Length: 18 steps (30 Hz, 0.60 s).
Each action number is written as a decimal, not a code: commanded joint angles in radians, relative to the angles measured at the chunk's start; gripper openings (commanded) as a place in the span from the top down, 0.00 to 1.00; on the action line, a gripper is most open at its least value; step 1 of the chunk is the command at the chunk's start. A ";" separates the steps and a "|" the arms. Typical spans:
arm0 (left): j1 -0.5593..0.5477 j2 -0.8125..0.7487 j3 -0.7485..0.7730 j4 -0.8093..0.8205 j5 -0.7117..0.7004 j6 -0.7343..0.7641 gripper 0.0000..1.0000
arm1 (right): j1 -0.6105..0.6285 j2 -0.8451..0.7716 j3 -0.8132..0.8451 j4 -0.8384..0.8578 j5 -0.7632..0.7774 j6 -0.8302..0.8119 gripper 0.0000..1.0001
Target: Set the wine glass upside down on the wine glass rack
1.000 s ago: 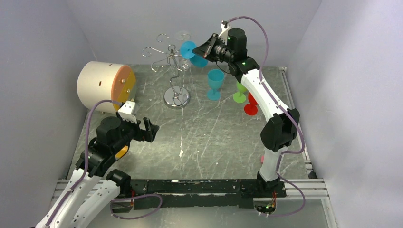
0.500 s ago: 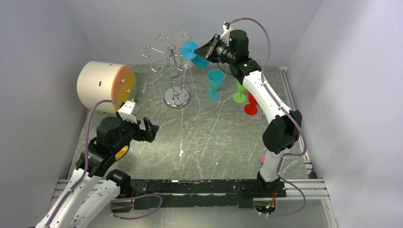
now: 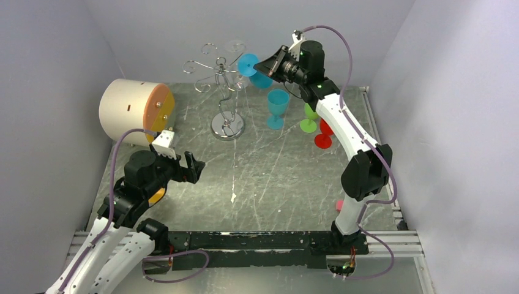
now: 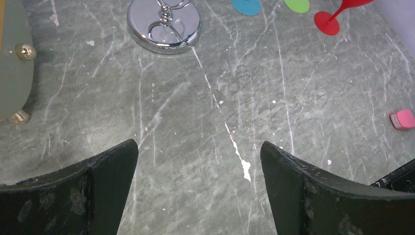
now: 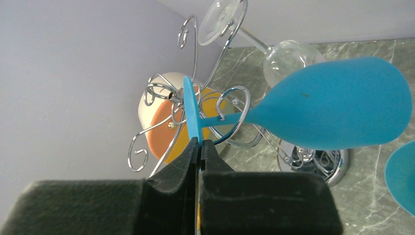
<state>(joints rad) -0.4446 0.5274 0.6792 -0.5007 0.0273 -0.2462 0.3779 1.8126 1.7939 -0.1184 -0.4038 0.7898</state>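
Observation:
My right gripper [image 5: 200, 143] is shut on the rim of the blue wine glass's flat foot [image 5: 192, 110]. It holds the wine glass [image 5: 337, 110] high up, beside the top of the wine glass rack [image 3: 217, 70]. The glass's stem crosses one of the rack's curled wire loops [image 5: 234, 93], and its bowl [image 3: 261, 79] points down. A clear glass [image 5: 288, 58] hangs upside down on the rack. The rack's chrome base [image 4: 164, 24] stands ahead of my left gripper [image 4: 198, 149], which is open over bare table with nothing between its fingers.
A cream cylinder with an orange end [image 3: 131, 110] lies left of the rack. A teal glass [image 3: 277, 107], a green one [image 3: 309, 122] and a red one [image 3: 323, 138] stand right of the rack's base. A small pink item [image 4: 402, 119] lies near the right rail.
My right gripper has shifted slightly to the right with the blue glass, still at the rack's top. The left arm has not moved.

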 commanded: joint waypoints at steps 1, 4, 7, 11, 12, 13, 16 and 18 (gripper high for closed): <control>0.004 -0.005 -0.008 0.024 0.011 0.007 0.01 | -0.016 -0.044 -0.009 0.065 0.016 0.015 1.00; 0.004 -0.005 -0.008 0.024 0.011 0.007 0.01 | -0.024 -0.046 -0.013 0.077 0.010 0.029 1.00; 0.004 -0.003 -0.008 0.024 0.013 0.007 0.01 | -0.028 -0.053 -0.027 0.099 0.010 0.048 1.00; 0.004 -0.007 -0.008 0.023 0.012 0.007 0.01 | -0.032 -0.047 -0.042 0.129 -0.007 0.083 1.00; 0.004 -0.008 -0.008 0.024 0.012 0.007 0.01 | -0.033 -0.046 -0.047 0.135 -0.009 0.090 1.00; 0.004 -0.008 -0.007 0.024 0.011 0.007 0.01 | -0.034 -0.047 -0.054 0.144 -0.010 0.098 1.00; 0.004 -0.012 -0.007 0.023 0.011 0.007 0.01 | -0.034 -0.053 -0.070 0.171 -0.013 0.111 1.00; 0.004 -0.012 -0.008 0.024 0.011 0.007 0.01 | -0.035 -0.056 -0.070 0.169 -0.011 0.111 1.00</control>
<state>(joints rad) -0.4446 0.5243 0.6788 -0.5007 0.0277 -0.2462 0.3546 1.7992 1.7279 -0.0280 -0.4217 0.8810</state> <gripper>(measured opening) 0.994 0.026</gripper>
